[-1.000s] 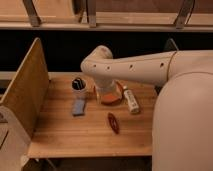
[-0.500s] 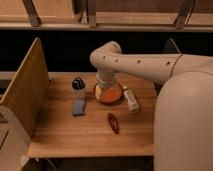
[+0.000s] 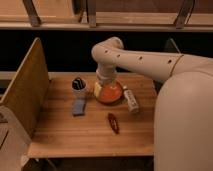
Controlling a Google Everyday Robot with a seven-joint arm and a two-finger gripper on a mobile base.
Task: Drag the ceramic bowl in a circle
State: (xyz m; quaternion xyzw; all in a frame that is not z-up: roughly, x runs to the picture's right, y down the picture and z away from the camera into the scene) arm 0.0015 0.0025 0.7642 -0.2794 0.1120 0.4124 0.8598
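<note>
The gripper [image 3: 106, 85] hangs at the end of the arm directly over the back-left part of the ceramic bowl [image 3: 112, 94], which sits near the middle of the tabletop [image 3: 70, 137], toward its far edge. The gripper is spread wide, not pinching anything. The wrist hides the contact point, so it cannot be told whether it touches the bowl's rim or its inside.

The main risk is crowding. A small white cup [image 3: 78, 84] with a dark top stands just beside the bowl on its left, and a pale oblong package [image 3: 131, 100] lies just beside it on the right, perhaps touching. A circle swept in either direction would probably push the bowl into one of them, tipping the cup or shoving the package toward the right edge.

A blue-grey pad [image 3: 79, 106] and a dark red elongated item [image 3: 113, 122] lie nearer the front. A wide loop could catch them too.

The bowl looks glossy and shallow, so a spread gripper pressing on it may slip over the rim and leave the bowl behind. Pressing down on one side could also tilt it. The far edge of the tabletop is near, so a circle swung backward might carry the bowl off.
</note>
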